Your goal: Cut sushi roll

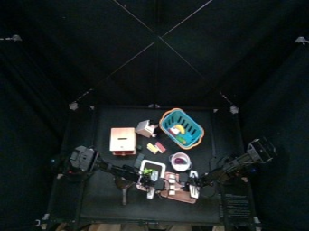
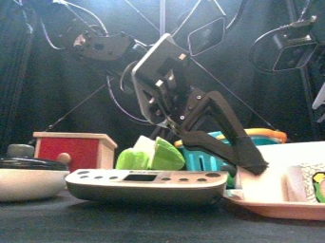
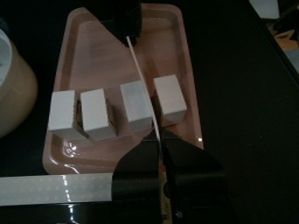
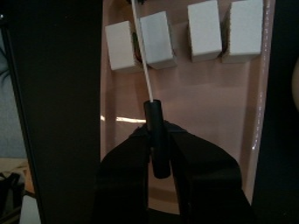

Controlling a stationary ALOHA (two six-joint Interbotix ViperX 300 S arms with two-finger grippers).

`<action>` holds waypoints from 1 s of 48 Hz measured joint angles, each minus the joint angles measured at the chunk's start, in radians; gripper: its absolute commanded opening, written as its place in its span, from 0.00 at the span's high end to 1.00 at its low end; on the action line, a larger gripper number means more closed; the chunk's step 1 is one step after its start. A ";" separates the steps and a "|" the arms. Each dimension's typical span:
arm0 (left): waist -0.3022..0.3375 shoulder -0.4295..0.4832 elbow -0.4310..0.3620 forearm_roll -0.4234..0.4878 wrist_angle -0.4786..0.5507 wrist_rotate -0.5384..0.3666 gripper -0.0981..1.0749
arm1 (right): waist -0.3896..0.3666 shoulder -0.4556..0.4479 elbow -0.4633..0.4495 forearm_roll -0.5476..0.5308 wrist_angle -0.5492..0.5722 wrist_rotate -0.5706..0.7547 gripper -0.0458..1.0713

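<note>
Left wrist view looks down on a pink tray [image 3: 82, 35] where the sushi roll [image 3: 117, 109] lies already split into four white pieces in a row. The left gripper [image 3: 163, 171] is clamped on one end of a thin pale tool, which runs across the row's long axis, sitting between two pieces. The right gripper [image 4: 158, 162] also grips the same tool, by its black handle; which arm is nearer I cannot tell

Right claw [image 4: 159, 140] clamped, left claw [image 3: 163, 162] too
</note>
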 measured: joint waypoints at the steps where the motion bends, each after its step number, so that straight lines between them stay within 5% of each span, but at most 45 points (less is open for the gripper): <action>1: 0.000 0.002 0.000 0.000 0.000 0.000 0.67 | 0.000 0.000 -0.002 0.000 0.000 0.000 0.59; 48: 0.018 -0.037 0.002 0.011 0.008 0.003 0.67 | -0.017 -0.064 -0.011 -0.012 0.044 -0.008 0.59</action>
